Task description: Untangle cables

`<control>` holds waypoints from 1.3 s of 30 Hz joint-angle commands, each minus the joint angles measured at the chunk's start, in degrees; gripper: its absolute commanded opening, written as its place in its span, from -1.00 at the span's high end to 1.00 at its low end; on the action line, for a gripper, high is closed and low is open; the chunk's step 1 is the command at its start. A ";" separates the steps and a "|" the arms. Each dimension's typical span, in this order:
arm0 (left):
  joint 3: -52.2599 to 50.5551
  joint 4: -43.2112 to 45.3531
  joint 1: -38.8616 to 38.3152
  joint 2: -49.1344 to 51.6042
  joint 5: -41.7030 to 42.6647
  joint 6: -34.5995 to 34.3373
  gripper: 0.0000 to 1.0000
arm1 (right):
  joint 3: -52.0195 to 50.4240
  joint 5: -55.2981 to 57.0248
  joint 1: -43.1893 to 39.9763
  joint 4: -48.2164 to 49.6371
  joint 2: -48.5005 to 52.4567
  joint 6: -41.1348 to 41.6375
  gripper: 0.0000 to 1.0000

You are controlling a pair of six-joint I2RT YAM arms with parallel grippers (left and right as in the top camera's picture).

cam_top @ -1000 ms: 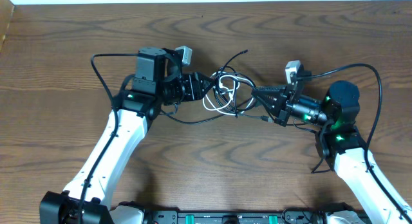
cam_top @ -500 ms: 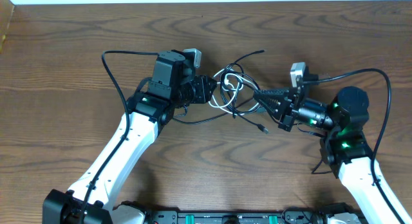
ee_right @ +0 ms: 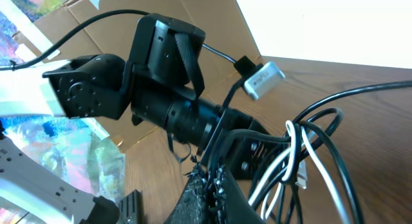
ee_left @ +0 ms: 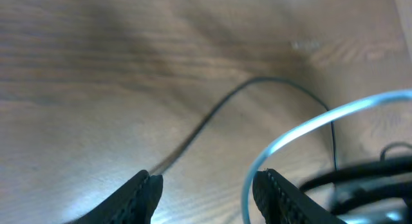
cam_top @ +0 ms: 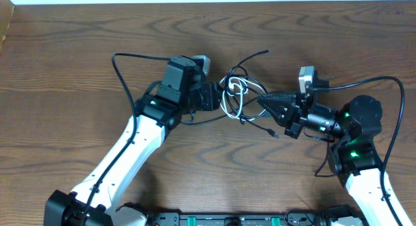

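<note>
The cables hang in a tangle above mid-table, a white cable looped through a black cable. A black plug end trails toward the front. My left gripper sits at the tangle's left side, jaws open. In the left wrist view the white cable curves down just inside the right finger, and a black strand runs past the left finger. My right gripper is at the tangle's right side. Its fingertips are shut on a black cable strand, with white loops beside them.
Thick black wires arc from each arm, left and right. The table's far edge lies well behind the tangle. Cardboard shows behind the left arm in the right wrist view.
Both arms have moved to the right and the tangle has gone with them. The white loops have drawn narrower and more upright. The left jaws stand a little wider.
</note>
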 commanded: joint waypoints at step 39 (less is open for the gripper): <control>0.61 -12.07 9.60 -13.14 -24.59 -3.85 0.85 | 0.22 46.77 -3.96 -38.42 -0.55 4.22 0.98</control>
